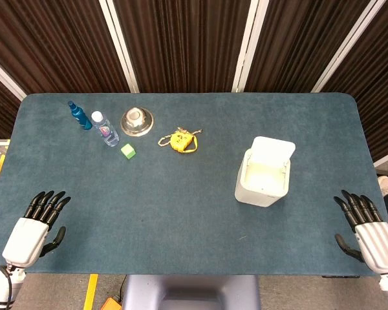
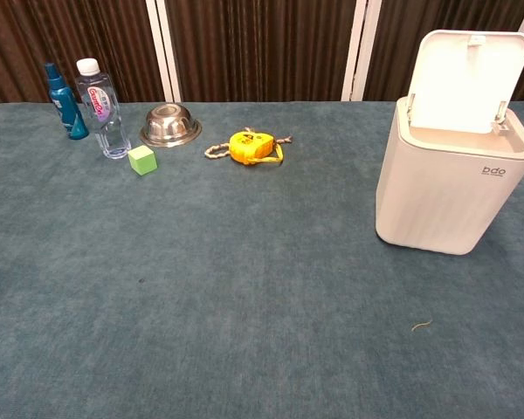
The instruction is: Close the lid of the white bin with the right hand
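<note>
The white bin [image 1: 263,182] [image 2: 450,192] stands on the right part of the table with its lid [image 1: 273,149] [image 2: 465,80] raised upright at the back, so the inside shows. My right hand [image 1: 368,228] rests at the near right edge of the table, fingers spread, holding nothing, well to the right of the bin. At the near left edge, my left hand [image 1: 37,225] lies the same way, fingers apart and empty. Neither hand shows in the chest view.
At the far left stand a blue bottle [image 1: 79,115] [image 2: 65,101] and a clear water bottle [image 1: 105,128] [image 2: 102,108]. Near them are a steel bowl [image 1: 136,121] [image 2: 169,125], a green cube [image 1: 128,151] [image 2: 141,160] and a yellow toy with cord [image 1: 180,140] [image 2: 250,146].
</note>
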